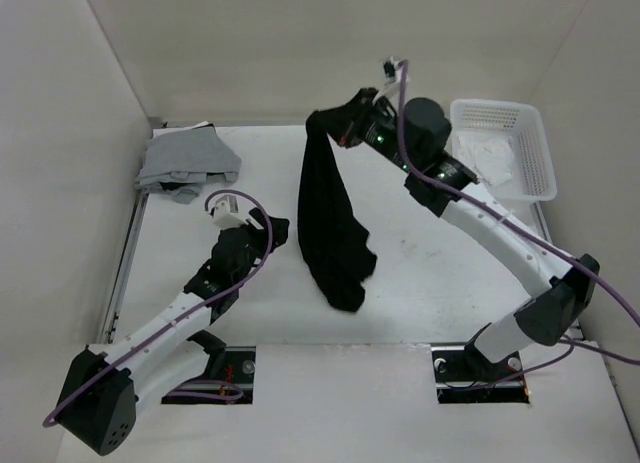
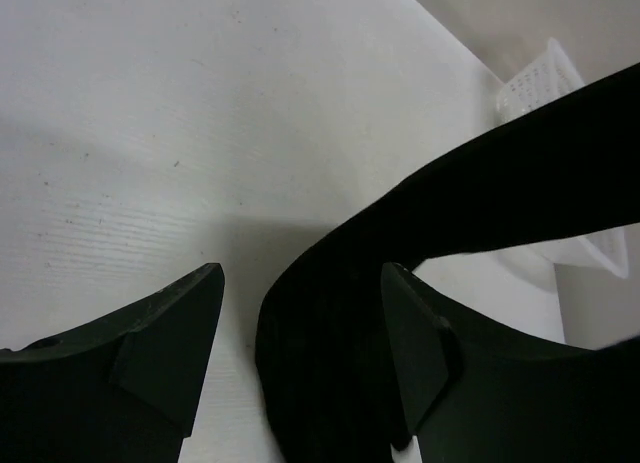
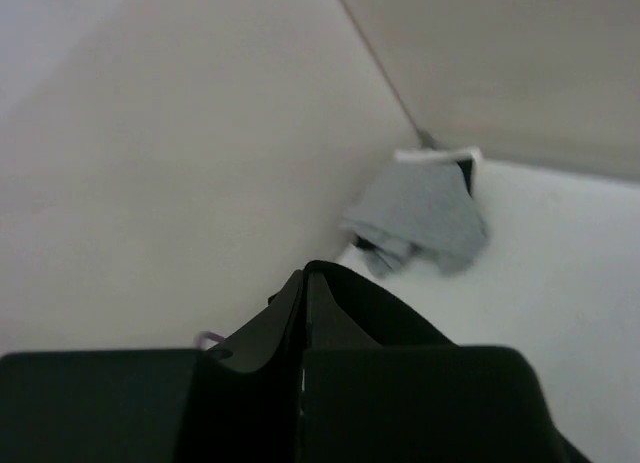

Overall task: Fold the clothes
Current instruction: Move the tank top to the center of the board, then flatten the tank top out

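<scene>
A black garment (image 1: 330, 218) hangs in a long limp drape over the middle of the table, its lower end bunched on the surface. My right gripper (image 1: 343, 128) is shut on its top corner, held high at the back. In the right wrist view the jaws of that gripper (image 3: 305, 280) are pressed together with black fabric (image 3: 400, 318) beside them. My left gripper (image 1: 282, 231) stands open at the drape's left edge. In the left wrist view the black garment (image 2: 330, 353) lies between the fingers (image 2: 175, 328) of the left gripper (image 2: 300, 271), which are spread wide apart.
A pile of grey clothes (image 1: 186, 159) lies at the back left corner, with the same grey pile (image 3: 425, 218) in the right wrist view. A white basket (image 1: 535, 148) holding white fabric (image 1: 487, 158) stands at the back right, and this basket (image 2: 540, 78) also shows behind the drape.
</scene>
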Robot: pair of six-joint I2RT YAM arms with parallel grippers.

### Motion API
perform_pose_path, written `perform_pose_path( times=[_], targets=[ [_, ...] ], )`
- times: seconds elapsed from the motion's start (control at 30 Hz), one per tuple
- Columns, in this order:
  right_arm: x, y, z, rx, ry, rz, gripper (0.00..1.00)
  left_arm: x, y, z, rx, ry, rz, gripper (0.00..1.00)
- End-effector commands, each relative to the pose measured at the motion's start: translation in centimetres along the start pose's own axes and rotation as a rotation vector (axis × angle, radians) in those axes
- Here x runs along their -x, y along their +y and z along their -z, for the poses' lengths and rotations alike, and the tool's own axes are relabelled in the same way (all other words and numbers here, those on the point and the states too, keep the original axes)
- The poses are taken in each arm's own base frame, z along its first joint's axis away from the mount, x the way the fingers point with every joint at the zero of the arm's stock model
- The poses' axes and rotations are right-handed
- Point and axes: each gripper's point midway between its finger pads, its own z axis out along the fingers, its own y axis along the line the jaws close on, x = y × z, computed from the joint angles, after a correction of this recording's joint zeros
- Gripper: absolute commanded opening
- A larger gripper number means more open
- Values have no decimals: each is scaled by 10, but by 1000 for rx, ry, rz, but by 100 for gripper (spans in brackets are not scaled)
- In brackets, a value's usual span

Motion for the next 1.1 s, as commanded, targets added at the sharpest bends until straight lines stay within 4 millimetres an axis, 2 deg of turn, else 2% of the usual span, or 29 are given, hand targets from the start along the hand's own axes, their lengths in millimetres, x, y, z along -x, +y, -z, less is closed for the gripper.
perform_pose_path(
  times=[0.0, 0.03, 0.1, 0.17, 0.23, 0.27, 0.3, 0.33, 0.4, 0.43, 0.47, 0.5, 0.53, 0.57, 0.6, 0.63, 0.67, 0.7, 0.73, 0.77, 0.8, 0.83, 0.87, 0.9, 0.93, 0.97, 1.0, 1.03, 1.07],
  targets=[
    [124, 130, 60, 292, -263, 118, 1, 39, -32, 9, -99, -97, 47, 62],
    [129, 147, 72, 314, -261, 135, 1, 46, -35, 12, -108, -112, 49, 62],
    [121, 158, 79, 330, -239, 135, 2, 56, -40, 18, -125, -133, 55, 62],
    [102, 165, 82, 336, -191, 127, 2, 62, -40, 22, -126, -149, 67, 63],
    [70, 164, 82, 322, -130, 105, 2, 70, -36, 25, -121, -172, 80, 63],
    [46, 163, 82, 314, -85, 86, 2, 73, -30, 26, -108, -179, 90, 63],
    [-2, 158, 79, 280, 1, 67, 3, 75, -20, 26, -81, -177, 103, 63],
    [-17, 156, 78, 267, 28, 65, 4, 74, -16, 26, -72, -173, 108, 63],
    [-104, 148, 80, 198, 174, 69, 5, 64, 12, 21, -2, -139, 131, 64],
    [-128, 146, 81, 177, 216, 78, 6, 59, 21, 18, 21, -129, 133, 64],
    [-162, 143, 85, 155, 278, 100, 6, 56, 31, 16, 48, -125, 136, 64],
    [-191, 139, 90, 139, 335, 114, 6, 50, 50, 12, 102, -118, 143, 65],
    [-206, 139, 94, 138, 369, 120, 6, 44, 67, 9, 152, -105, 156, 65],
    [-234, 137, 103, 140, 440, 126, 10, 36, 85, 6, 206, -89, 188, 65],
    [-247, 136, 108, 147, 482, 125, 15, 29, 99, 3, 243, -72, 216, 65],
    [-271, 133, 119, 171, 584, 133, 25, 22, 104, -1, 252, -52, 237, 65],
    [-279, 131, 125, 177, 618, 136, 31, 18, 105, -4, 249, -42, 245, 65],
    [-285, 124, 129, 173, 646, 134, 42, 15, 105, -7, 245, -29, 246, 64],
    [-283, 111, 128, 151, 635, 131, 50, 9, 104, -10, 243, -6, 247, 64],
    [-272, 85, 122, 98, 594, 114, 54, 3, 104, -12, 245, 14, 236, 62],
    [-263, 51, 114, 22, 549, 99, 56, -1, 109, -12, 262, 21, 225, 61],
    [-258, 25, 108, -43, 526, 93, 55, -2, 112, -11, 273, 19, 217, 61],
    [-258, -23, 101, -176, 507, 80, 46, -3, 116, -10, 287, 12, 209, 61],
    [-258, -44, 99, -232, 500, 80, 40, -5, 120, -9, 302, 12, 200, 61],
    [-260, -79, 96, -331, 495, 79, 29, -8, 125, -9, 321, 17, 189, 62],
    [-263, -116, 95, -436, 500, 78, 10, -9, 126, -10, 329, 22, 185, 62],
    [-267, -167, 95, -574, 516, 74, 3, -16, 123, -16, 332, 56, 165, 63],
    [-268, -201, 95, -662, 524, 67, 10, -24, 120, -26, 333, 102, 135, 63],
    [-272, -218, 95, -705, 540, 59, 22, -29, 118, -31, 330, 122, 123, 62]
  ],
)
